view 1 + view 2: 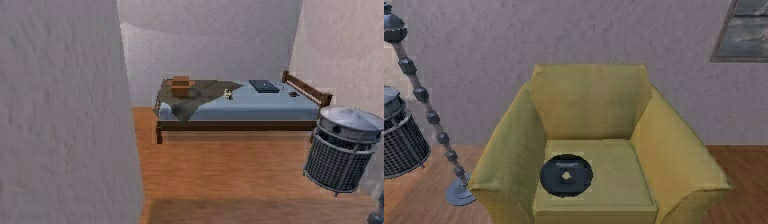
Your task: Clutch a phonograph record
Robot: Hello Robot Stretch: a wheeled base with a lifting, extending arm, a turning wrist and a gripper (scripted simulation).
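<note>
A black round disc with a pale centre, shaped like a phonograph record (569, 174), lies flat on the seat cushion of a yellow armchair (589, 105) in the arm side view. It rests near the seat's front left corner. The armchair stands against a grey wall on a wooden floor.
A floor lamp (429, 115) with a beaded stem leans left of the armchair, beside a wire mesh bin (399, 140), seen again as the bin (343, 150). A framed picture (746, 30) hangs upper right. Ahead stands a blue bed (240, 105) bearing a brown box (180, 85). A wall (60, 110) is close at the forward view's left.
</note>
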